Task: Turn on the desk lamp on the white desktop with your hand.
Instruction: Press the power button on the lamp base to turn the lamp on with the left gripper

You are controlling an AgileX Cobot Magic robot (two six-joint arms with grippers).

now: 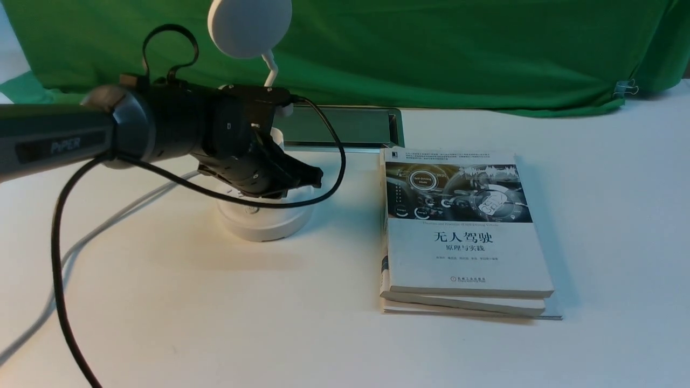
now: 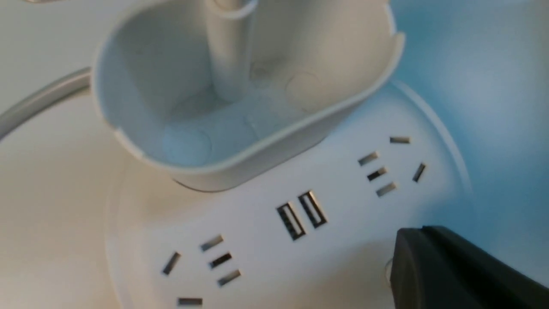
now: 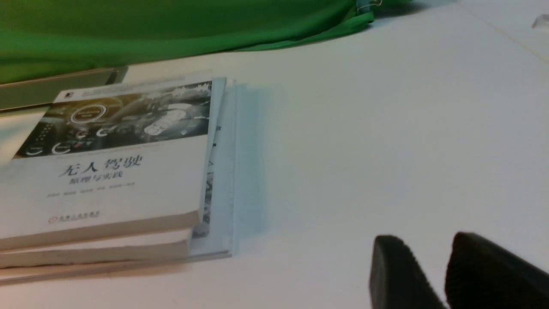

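So the table [image 1: 215, 323] is plain white and flat, with a metal-framed slot [image 1: 339, 126] set in toward the far side. There's a white lamp [image 1: 264, 221] standing on the left half, its grey-white cord [image 1: 102, 226] running along the top toward the near left. Stack of books [image 1: 469, 258] sits right of the lamp, lying flat, just nearer than the slot.

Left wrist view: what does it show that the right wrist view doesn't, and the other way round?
Only the left wrist view: the lamp's cup-shaped holder, sockets and two USB ports on its base.

Only the right wrist view: the stacked books and green cloth.

Both: part of a black gripper, left and right respectively, and the white desktop.
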